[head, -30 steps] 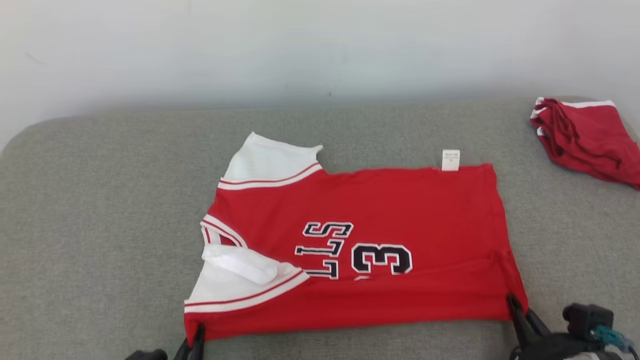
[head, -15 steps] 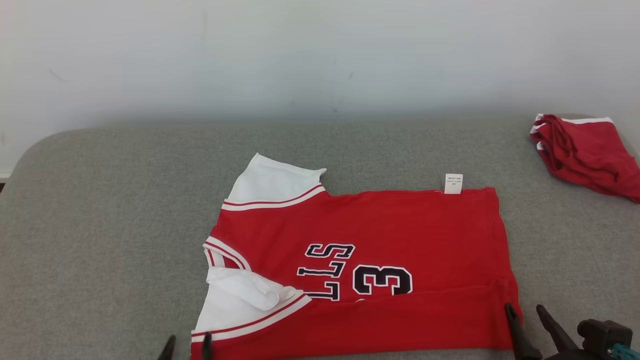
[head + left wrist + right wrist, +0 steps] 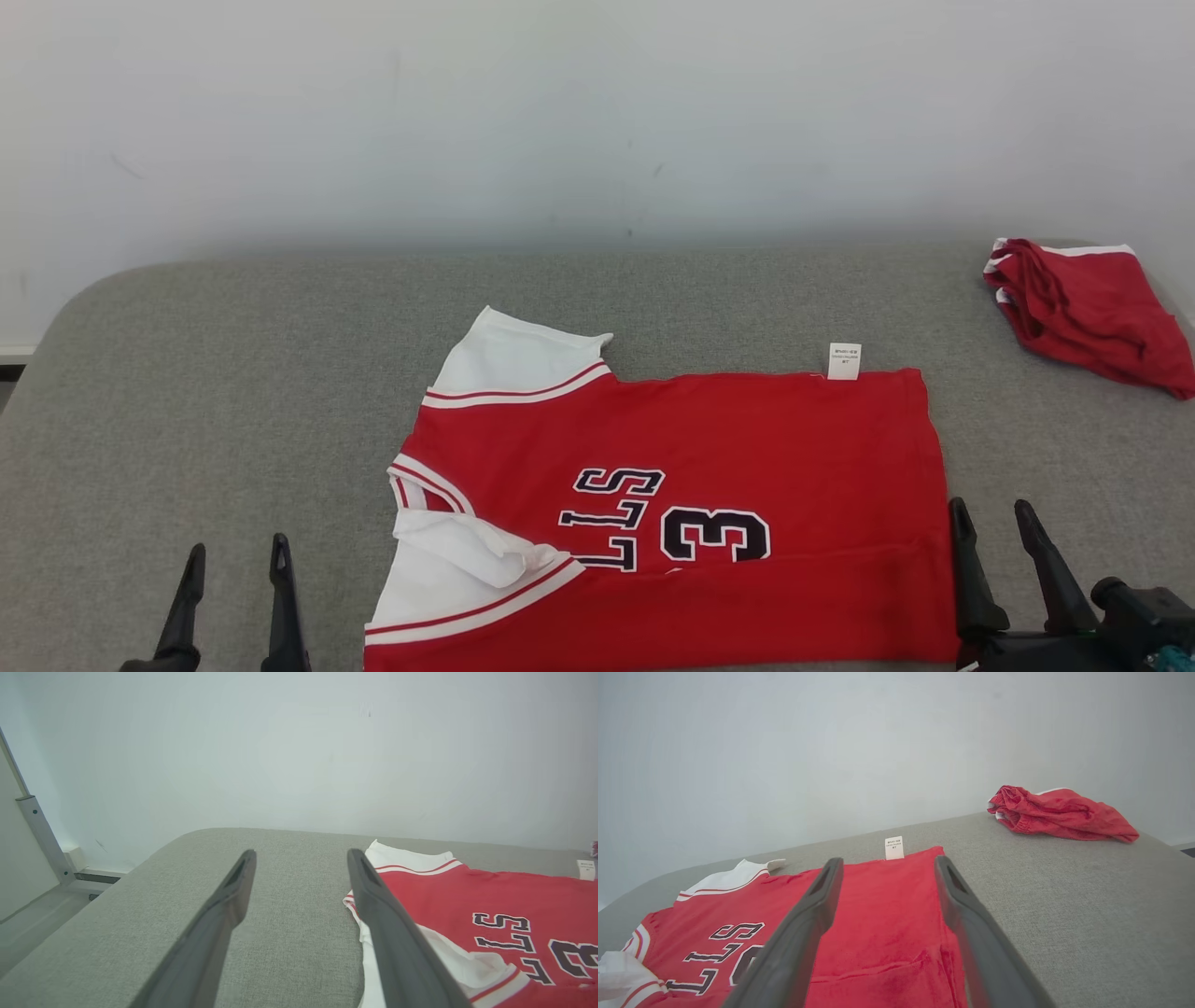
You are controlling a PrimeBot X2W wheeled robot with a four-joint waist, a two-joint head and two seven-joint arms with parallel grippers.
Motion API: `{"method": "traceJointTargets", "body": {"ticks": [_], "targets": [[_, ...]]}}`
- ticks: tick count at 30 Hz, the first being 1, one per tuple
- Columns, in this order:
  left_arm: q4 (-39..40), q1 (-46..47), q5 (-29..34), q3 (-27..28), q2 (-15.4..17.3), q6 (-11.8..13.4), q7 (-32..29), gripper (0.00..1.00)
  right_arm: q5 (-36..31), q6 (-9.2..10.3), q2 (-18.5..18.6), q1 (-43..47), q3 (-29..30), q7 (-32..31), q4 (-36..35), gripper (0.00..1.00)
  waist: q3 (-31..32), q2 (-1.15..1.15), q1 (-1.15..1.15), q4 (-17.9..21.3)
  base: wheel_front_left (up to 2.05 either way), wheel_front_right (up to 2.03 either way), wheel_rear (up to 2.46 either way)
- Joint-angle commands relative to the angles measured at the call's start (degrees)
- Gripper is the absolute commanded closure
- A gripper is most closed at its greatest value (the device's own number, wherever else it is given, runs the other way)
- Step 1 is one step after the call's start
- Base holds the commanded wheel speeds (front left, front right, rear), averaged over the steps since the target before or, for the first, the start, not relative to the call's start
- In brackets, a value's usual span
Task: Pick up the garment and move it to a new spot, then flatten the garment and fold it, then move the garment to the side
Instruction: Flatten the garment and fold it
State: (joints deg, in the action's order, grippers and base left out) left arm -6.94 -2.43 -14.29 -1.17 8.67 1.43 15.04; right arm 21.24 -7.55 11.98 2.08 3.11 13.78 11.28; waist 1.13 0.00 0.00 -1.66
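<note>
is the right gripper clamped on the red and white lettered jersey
No, the right gripper is open, fingers spread wide beside the jersey's hem.

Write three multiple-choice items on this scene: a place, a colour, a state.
1. Where lies the crumpled red cloth bundle? A) on the red short-sleeved jersey B) far right on the grey fabric surface C) in a gripper
2. The jersey's sleeves are: A) black B) grey C) white
3. The left gripper and right gripper are: A) open, empty B) shut on the jersey C) crossed
Key: 1 B, it rests apart from the jersey; 2 C, white with red trim; 3 A, both stand spread, gripping nothing.
</note>
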Motion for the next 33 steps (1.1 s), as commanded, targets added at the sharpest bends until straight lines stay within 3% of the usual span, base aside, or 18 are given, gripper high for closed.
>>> {"method": "traceJointTargets", "body": {"ticks": [1, 9, 20, 26, 33], "targets": [[0.8, -1.0, 1.6, 0.4, 0.2, -0.3, 0.2, 0.0, -0.9, 0.16, -0.8, -0.2, -0.1, 0.6, -0.5, 0.0, 0.1, 0.0, 0.0, 0.0, 0.0, 0.0, 0.0], [1.1, -2.7, 7.5, 0.0, 0.7, -2.8, 0.2, 0.0, -4.0, 0.16, -3.0, 1.0, -1.9, 1.4, -1.4, 0.0, 0.0, 0.0, 0.0, 0.2, 0.0, 0.0, 0.0], [-1.9, -3.1, 7.1, 3.0, -0.7, -5.5, 0.2, 0.0, -6.6, 0.16, -4.2, 0.6, -2.5, 1.4, 0.9, 0.0, -1.2, 0.0, 0.0, 1.6, 0.0, 0.0, 0.0], [-3.3, 3.9, 7.1, 3.7, 1.4, -7.0, 0.2, 0.0, -5.2, 0.16, -1.2, -7.3, -2.4, 1.3, 7.0, 0.0, -4.3, 0.0, 0.0, 4.2, 0.0, 0.0, 0.0], [-8.5, 20.9, 4.8, 0.5, 6.3, -8.6, -1.4, 0.0, -3.0, 0.16, 2.2, -21.8, -4.8, 0.9, 14.6, 0.0, -11.2, 0.0, 0.0, 7.4, 0.0, 0.0, 0.0]]}}
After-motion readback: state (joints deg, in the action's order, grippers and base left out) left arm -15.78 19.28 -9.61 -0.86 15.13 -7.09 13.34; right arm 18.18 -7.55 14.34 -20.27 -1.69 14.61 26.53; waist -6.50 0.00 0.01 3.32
